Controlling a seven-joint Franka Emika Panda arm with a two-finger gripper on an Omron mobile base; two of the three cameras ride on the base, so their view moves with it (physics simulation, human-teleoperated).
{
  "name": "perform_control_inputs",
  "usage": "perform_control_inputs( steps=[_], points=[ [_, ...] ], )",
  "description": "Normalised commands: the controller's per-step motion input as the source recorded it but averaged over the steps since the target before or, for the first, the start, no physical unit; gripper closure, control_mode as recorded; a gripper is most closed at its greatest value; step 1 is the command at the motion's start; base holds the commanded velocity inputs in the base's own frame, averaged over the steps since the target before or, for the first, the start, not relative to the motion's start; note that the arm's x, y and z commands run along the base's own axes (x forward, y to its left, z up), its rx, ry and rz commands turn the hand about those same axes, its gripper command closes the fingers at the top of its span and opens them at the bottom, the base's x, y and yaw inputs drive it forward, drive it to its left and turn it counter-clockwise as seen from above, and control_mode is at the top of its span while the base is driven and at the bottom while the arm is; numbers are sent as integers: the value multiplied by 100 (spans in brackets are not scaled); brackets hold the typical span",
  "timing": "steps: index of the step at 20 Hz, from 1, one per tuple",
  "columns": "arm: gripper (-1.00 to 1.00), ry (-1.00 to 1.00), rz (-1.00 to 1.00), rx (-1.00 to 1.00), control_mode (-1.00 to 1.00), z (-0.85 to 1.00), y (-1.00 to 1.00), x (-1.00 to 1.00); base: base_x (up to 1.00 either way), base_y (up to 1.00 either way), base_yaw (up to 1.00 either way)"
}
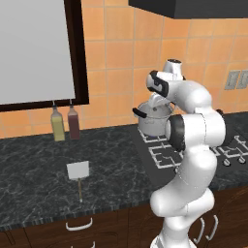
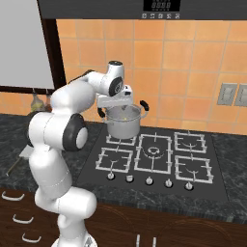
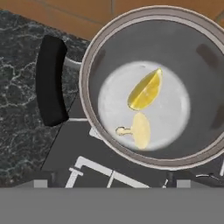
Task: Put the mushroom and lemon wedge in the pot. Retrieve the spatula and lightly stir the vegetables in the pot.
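Hovering directly over the pot (image 3: 153,87), the gripper (image 2: 114,102) is standing with its jaws spread and nothing in them. Beneath it the lemon wedge (image 3: 145,89) and the mushroom (image 3: 139,130) are lying side by side on the pot's floor, so the loading looks done. Lying well off to the arm's left on the dark counter (image 1: 34,169), the spatula (image 1: 78,176) is pointing its blade toward the wall and its handle toward the counter edge; that leftward reach is probably next.

We see our arm (image 1: 193,145) | glossy white rounded shells | dark grey-black bands and round caps at joints | thick tubular lower links, bulbous elbow | small dark disc atop wrist | white hand (image 2: 117,102) block
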Motion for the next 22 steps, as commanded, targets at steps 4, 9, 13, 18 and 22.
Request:
perform_control_inputs(
  steps=[4,9,13,18,22],
  points=[
    [-100,5,-13,0,-100,42,32,-87,0,0,0],
    [-100,10,-11,0,-100,0,37,-99,0,0,0],
    [-100,4,-12,0,-100,0,64,-92,0,0,0],
    [-100,5,-7,0,-100,0,94,-62,0,0,0],
    [-100,0,-4,0,-100,-10,100,-52,0,0,0]
  ],
)
